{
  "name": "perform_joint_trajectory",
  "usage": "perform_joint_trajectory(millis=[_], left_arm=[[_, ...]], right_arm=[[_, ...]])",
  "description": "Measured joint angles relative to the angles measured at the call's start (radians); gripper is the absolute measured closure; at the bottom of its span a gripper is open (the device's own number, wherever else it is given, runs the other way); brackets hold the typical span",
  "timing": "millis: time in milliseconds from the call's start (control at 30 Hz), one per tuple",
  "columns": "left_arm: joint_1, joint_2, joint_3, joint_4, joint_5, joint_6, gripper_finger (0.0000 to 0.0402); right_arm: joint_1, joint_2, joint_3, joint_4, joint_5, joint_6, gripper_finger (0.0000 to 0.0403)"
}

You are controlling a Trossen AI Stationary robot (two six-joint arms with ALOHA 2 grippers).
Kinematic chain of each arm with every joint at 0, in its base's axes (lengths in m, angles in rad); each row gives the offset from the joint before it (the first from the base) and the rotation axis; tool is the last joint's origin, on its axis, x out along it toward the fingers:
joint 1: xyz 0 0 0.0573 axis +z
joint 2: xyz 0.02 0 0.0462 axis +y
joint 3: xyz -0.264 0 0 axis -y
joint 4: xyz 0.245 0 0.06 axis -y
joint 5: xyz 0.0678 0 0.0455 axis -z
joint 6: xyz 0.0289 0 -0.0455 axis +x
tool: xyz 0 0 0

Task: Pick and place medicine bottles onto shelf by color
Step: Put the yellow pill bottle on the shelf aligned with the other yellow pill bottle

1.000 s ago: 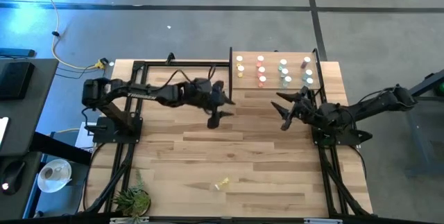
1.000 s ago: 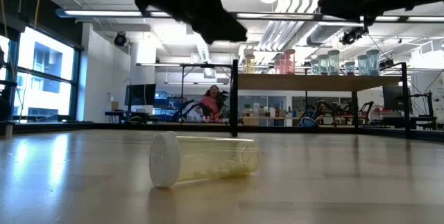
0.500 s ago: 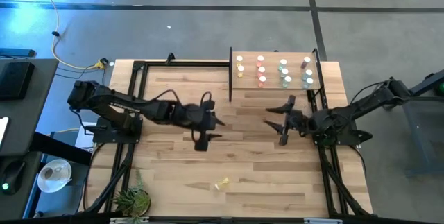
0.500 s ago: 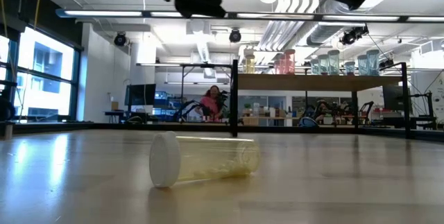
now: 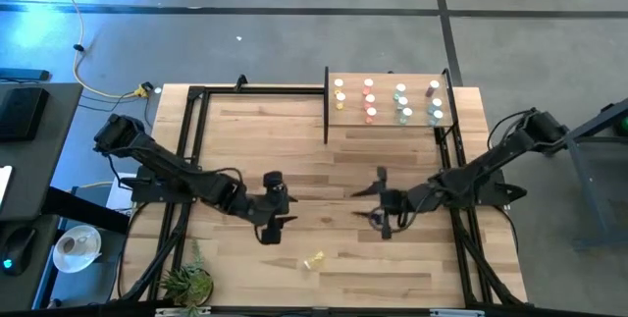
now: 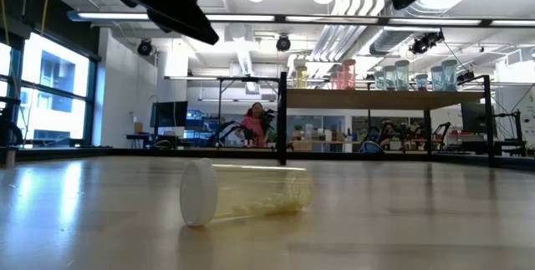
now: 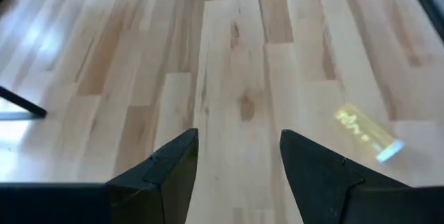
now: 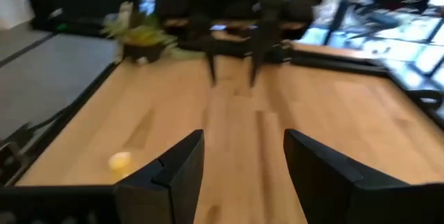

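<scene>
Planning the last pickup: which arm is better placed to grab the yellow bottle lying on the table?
Left, probably. The left gripper is open and nearer the yellow bottle, which shows just past its fingers in its wrist view. The right gripper is open too, but farther.

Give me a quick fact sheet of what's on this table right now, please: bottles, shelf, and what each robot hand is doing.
Loose bottle: one yellow bottle lying on its side near the table's front edge
Shelf: back right, holding the other bottles in colour columns
Left hand: open, empty, above the table near the yellow bottle
Right hand: open, empty, mid-table
Plant: front left corner
</scene>
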Motion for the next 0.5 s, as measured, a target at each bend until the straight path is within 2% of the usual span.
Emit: perform_joint_trajectory(millis=[267, 500], left_arm=[[-0.124, 0.000, -0.037, 0.008, -0.130, -0.176, 0.0206], [-0.189, 0.000, -0.119, 0.031, -0.180, -0.348, 0.0206]], right_arm=[[-0.009, 0.235, 0.138, 0.002, -0.173, -0.047, 0.0213], [-0.009, 0.422, 0.299, -0.029, -0.366, -0.126, 0.0213]])
